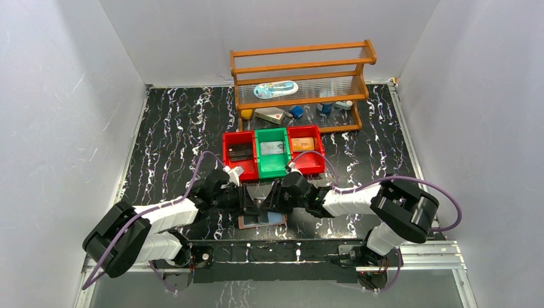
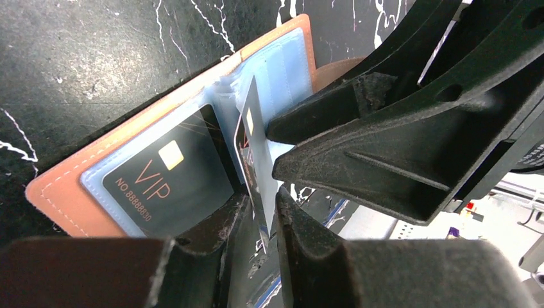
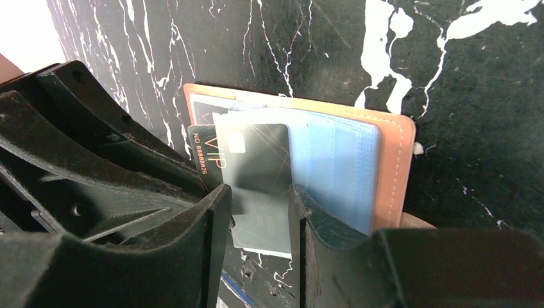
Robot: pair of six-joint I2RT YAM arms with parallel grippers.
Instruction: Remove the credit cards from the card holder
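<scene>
1. The card holder (image 2: 64, 192) lay open on the black marbled worktop (image 2: 96, 64).
2. The left fingers (image 2: 218, 237) were slightly open around a credit card (image 2: 251, 138) standing upright among the blue sleeves (image 3: 333, 167).
3. The right fingers (image 3: 205, 244) stood apart, straddling that card.

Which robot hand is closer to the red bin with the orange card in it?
Right. The right gripper is over the card holder, just short of that red bin; the left gripper sits farther left.

Card holder (image 1: 263, 220) mostly hidden overhead.
</scene>
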